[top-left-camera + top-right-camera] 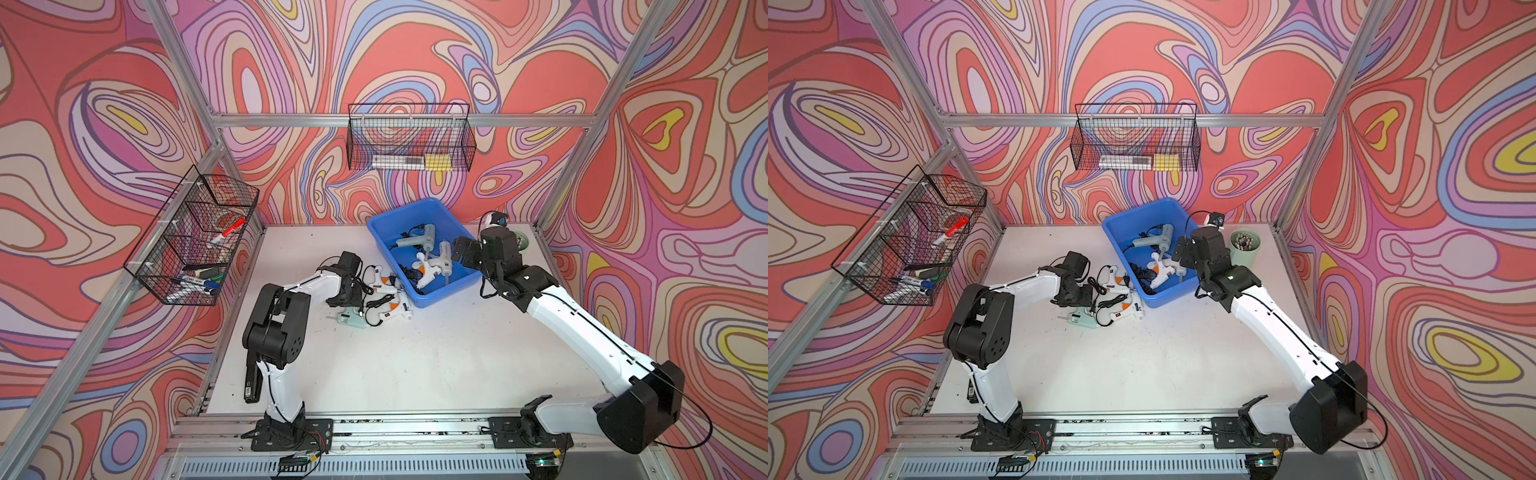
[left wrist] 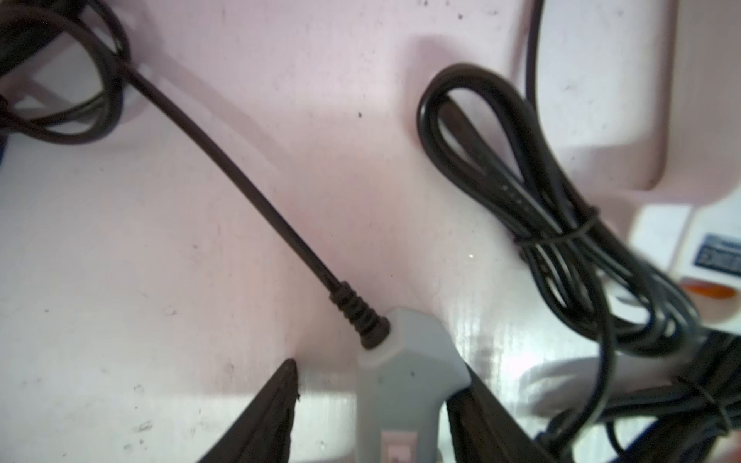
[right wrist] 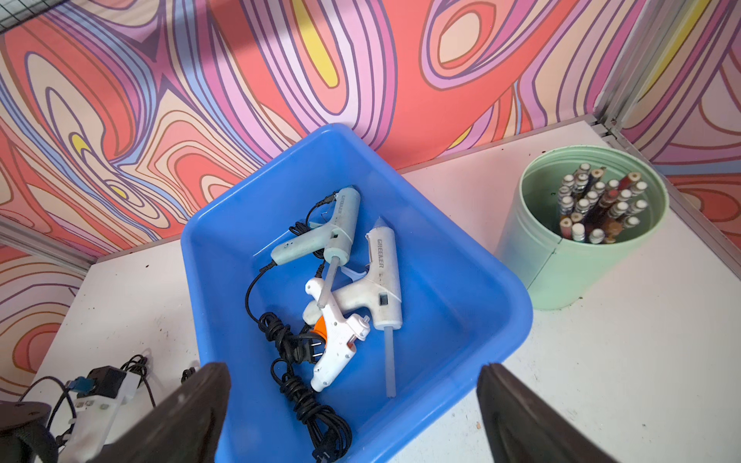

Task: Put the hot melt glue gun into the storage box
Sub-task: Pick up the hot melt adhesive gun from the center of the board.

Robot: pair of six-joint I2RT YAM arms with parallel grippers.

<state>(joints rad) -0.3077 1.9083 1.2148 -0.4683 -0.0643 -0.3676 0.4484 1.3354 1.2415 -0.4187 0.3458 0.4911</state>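
Note:
A pale green hot melt glue gun (image 1: 351,318) (image 1: 1081,320) lies on the white table, left of the storage box. In the left wrist view its handle (image 2: 405,381) stands between my left gripper's (image 2: 375,373) open fingers. One finger touches it and the other stands apart. Its black cord (image 2: 240,176) runs away across the table. The blue storage box (image 1: 386,237) (image 1: 1115,232) (image 3: 441,248) holds three glue guns: a pale green one (image 3: 337,228), a white one (image 3: 383,280) and a small white and orange one (image 3: 341,344). My right gripper (image 1: 461,253) (image 3: 355,373) hangs open over the box's near rim, holding nothing.
Two white and orange glue guns (image 1: 382,282) (image 1: 390,311) with bundled cords lie between the left gripper and the box. A pale green cup (image 1: 1245,249) (image 3: 581,260) full of pencils stands right of the box. Black wire baskets hang on the left wall (image 1: 195,241) and back wall (image 1: 409,141).

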